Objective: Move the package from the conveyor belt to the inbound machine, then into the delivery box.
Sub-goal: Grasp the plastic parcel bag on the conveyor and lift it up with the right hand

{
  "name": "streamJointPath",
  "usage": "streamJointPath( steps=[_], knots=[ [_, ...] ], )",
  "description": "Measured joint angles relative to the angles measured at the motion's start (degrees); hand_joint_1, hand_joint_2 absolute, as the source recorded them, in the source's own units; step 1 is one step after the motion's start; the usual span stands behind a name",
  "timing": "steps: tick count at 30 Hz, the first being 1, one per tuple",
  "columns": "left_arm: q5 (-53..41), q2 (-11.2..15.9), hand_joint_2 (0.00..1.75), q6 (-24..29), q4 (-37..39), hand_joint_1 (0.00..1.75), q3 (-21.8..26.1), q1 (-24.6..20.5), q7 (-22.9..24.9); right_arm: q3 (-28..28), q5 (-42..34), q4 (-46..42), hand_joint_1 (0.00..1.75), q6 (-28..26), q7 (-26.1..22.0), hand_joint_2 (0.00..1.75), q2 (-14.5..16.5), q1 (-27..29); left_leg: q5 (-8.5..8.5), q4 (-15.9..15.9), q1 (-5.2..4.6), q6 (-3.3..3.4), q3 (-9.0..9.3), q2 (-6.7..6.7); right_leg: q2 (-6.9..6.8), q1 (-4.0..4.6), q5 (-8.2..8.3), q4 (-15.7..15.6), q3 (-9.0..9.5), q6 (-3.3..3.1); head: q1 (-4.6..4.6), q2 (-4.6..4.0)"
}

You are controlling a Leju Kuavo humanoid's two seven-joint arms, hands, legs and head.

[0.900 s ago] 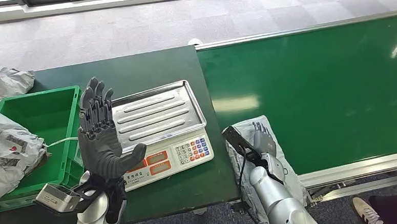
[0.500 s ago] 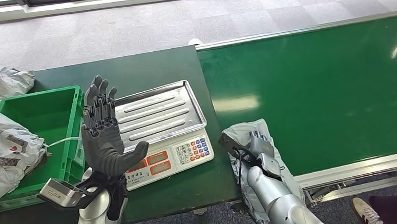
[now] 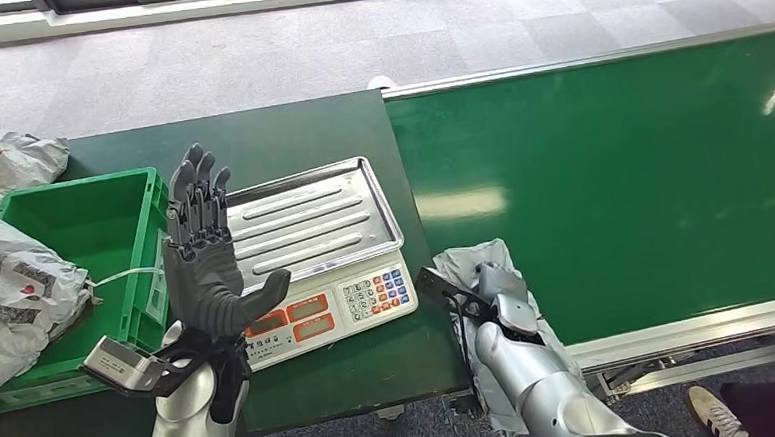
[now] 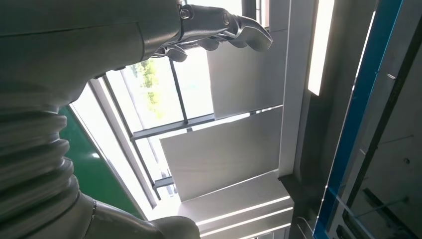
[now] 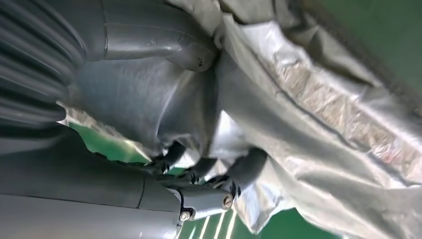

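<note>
The robot has 2 shiny silver arms. The left arm [image 3: 186, 429] is a smooth round tube with a small silver box clipped at the wrist. The left hand [image 3: 206, 273] is dark grey with a thick thumb. The right arm [image 3: 538, 391] carries a black bracket and a thin black cable. The right hand [image 5: 164, 99] has a ribbed grey cover and small screws.

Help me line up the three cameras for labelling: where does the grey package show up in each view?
Head view: the package lies at the belt's near left corner, under the right hand.
Left wrist view: not in it.
Right wrist view: the package is crumpled against the hand.
Shared landmark: the green conveyor belt, seen beside the package.
</note>
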Motion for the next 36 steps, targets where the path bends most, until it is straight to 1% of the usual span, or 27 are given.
streamJointPath(
  steps=[10,16,18,19,22,23,25,27,28,31,34,36],
  knots=[
    [0.0,0.0,1.75,-0.5,0.0,0.00,0.7,0.1,0.0,1.0,-0.1,0.2,1.75,-0.5,0.0,1.75,-0.4,-0.6,-0.01,0.0,0.01,-0.01,0.01,0.00,0.01,0.01,-0.01,0.0,-0.01,-0.01,-0.01,0.00],
    [-0.2,0.0,1.75,-0.6,0.0,0.00,1.3,0.1,0.0,1.1,-1.0,0.4,1.75,-1.5,-1.6,1.75,-0.4,-0.6,-0.01,0.0,0.01,-0.01,0.00,0.00,0.01,0.01,-0.01,0.0,-0.01,-0.01,0.01,0.00],
    [-0.5,0.0,1.75,-0.6,-0.1,0.00,1.4,0.2,-0.1,1.1,-2.2,0.4,1.75,-2.7,-4.0,1.75,-0.4,-0.5,-0.01,0.0,0.01,-0.01,-0.01,0.01,0.02,0.01,-0.01,0.0,-0.01,-0.01,0.01,0.00],
    [-0.7,0.0,1.75,-0.6,-0.3,0.00,1.5,0.2,-0.1,1.1,-3.1,0.4,1.75,-3.7,-6.1,1.75,-0.4,-0.5,-0.01,0.0,0.01,-0.01,-0.02,0.02,0.02,0.01,0.00,0.0,-0.02,-0.01,0.01,0.00],
    [-0.9,0.0,1.75,-0.3,-1.0,0.00,1.9,0.4,-0.1,1.1,-6.7,-0.4,1.75,-9.0,-14.7,1.75,-0.2,-0.1,-0.01,0.0,0.01,-0.01,-0.05,0.08,0.06,0.01,0.01,0.0,-0.06,-0.01,0.00,0.00],
    [-0.9,0.0,1.75,-0.1,-1.4,0.00,2.1,0.5,-0.1,1.2,-7.7,-1.3,1.75,-11.1,-16.8,1.75,0.1,0.0,0.00,0.0,0.01,-0.01,-0.06,0.08,0.07,0.01,0.01,0.0,-0.08,-0.01,0.00,0.00],
    [-0.9,0.0,1.75,0.5,-2.1,0.00,2.4,0.8,-0.1,1.8,-9.8,-5.2,1.75,-15.9,-19.0,1.75,0.7,0.8,0.00,0.0,0.02,-0.01,-0.07,0.06,0.06,0.02,0.00,0.0,-0.10,-0.01,-0.01,0.00],
    [-0.7,0.0,1.75,1.2,-2.9,0.00,2.6,1.3,-0.1,3.3,-11.7,-12.2,1.75,-19.9,-18.9,1.75,1.3,2.6,0.00,0.0,0.02,-0.02,-0.08,0.01,0.02,0.02,-0.01,0.0,-0.10,-0.01,0.00,0.00],
    [-0.7,0.1,1.75,1.5,-3.3,0.00,2.7,1.5,-0.1,4.3,-12.3,-16.3,1.75,-20.9,-18.3,1.75,1.5,3.7,0.00,0.0,0.03,-0.02,-0.09,0.00,0.02,0.02,-0.01,0.0,-0.10,-0.02,0.00,0.00],
    [-0.6,0.2,1.75,1.7,-4.1,0.00,2.7,2.0,-0.1,7.3,-13.0,-25.9,1.75,-21.0,-16.9,1.75,1.6,6.1,-0.02,0.0,0.02,-0.03,-0.10,0.02,0.04,0.02,-0.02,0.0,-0.11,-0.02,0.00,0.00],
    [-0.5,0.2,1.75,1.8,-4.5,0.00,2.7,2.2,-0.1,9.2,-13.6,-31.2,1.75,-21.1,-16.5,1.75,1.6,7.7,-0.02,0.0,0.01,-0.02,-0.13,-0.02,0.01,0.00,-0.02,0.0,-0.10,-0.01,0.00,0.00],
    [-0.5,0.2,1.75,1.9,-4.6,0.00,2.7,2.2,-0.1,10.0,-13.9,-33.4,1.75,-22.8,-16.7,1.75,1.6,8.5,-0.02,0.0,0.00,-0.02,-0.14,-0.03,0.00,0.00,-0.02,0.0,-0.10,-0.01,-0.01,0.00]
  ],
)
